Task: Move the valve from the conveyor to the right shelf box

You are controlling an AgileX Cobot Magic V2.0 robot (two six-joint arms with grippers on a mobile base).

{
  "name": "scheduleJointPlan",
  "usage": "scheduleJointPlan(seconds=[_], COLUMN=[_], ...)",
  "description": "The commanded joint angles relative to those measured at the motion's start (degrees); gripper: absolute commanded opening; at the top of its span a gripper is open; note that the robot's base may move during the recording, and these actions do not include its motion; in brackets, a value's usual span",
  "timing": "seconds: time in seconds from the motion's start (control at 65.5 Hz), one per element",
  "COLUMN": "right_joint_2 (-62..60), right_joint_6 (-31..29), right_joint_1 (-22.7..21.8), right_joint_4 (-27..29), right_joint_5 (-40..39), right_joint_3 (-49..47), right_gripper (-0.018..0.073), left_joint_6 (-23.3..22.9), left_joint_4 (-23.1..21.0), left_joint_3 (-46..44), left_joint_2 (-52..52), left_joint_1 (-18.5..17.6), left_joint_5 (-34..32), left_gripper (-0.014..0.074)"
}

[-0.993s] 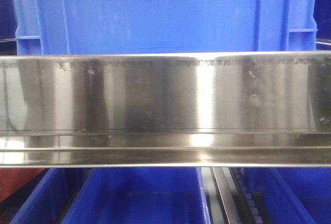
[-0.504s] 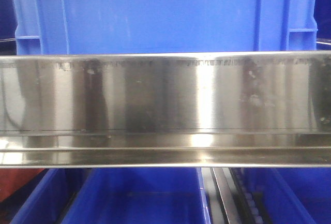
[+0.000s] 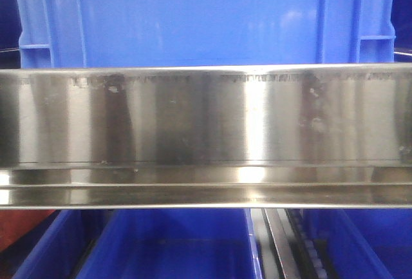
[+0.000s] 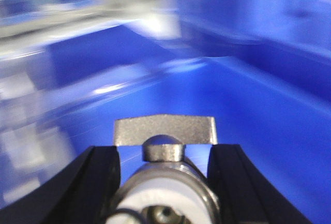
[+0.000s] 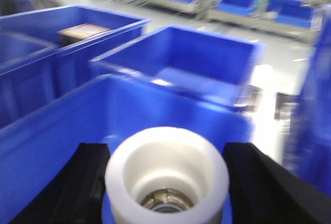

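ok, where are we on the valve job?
Pickup looks done: the left gripper holds a metal valve with a white collar, the right gripper a white-capped valve. Both hang over blue plastic boxes. Remaining: release; neither valve is set down yet.

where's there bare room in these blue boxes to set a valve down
Bare blue floor lies ahead of the left gripper and its valve, inside the box. Past the right gripper, holding a white-capped valve, the middle box looks empty; the far-left box holds a brown item.
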Motion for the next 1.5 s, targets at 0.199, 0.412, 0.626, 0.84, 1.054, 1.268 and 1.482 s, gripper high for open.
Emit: scheduleJointPlan(seconds=[0.199,0.412,0.626,0.84,1.054,1.268,1.482], right_joint_2=[8.7,14.7,17.9,18.2,17.2,12.6,3.8], right_joint_6=[-0.2,-0.2,-0.2,-0.2,-0.2,-0.2,-0.2], right_joint_1=[2.0,2.0,2.0,2.0,2.0,2.0,2.0], right_joint_4=[0.0,0.2,1.2,2.1,2.1,2.1,2.1], right_joint_5=[-0.5,3.8,7.2,7.7,7.7,7.7,9.6], right_joint_3=[-1.2,-1.2,-1.2,-1.3,-1.6,-1.6,-1.5], right_gripper=[-0.0153,-0.0153,-0.0148,0.0141,0.051,0.0418,0.0041], left_joint_6=[0.1,0.1,0.1,0.1,0.1,0.1,0.1], left_joint_4=[0.2,0.2,0.2,0.2,0.6,1.3,1.8], left_joint_3=[-2.0,-2.0,-2.0,-2.0,-3.5,-5.0,-5.0], left_joint_2=[12.6,17.6,18.2,18.2,16.9,11.8,3.1], left_joint_1=[-1.7,-1.7,-1.7,-1.7,-1.7,-1.7,-1.5], left_joint_5=[-0.3,2.7,4.6,6.8,7.8,10.0,14.7], left_gripper=[-0.0111,-0.0109,0.009,0.0468,0.0505,0.0321,0.0014])
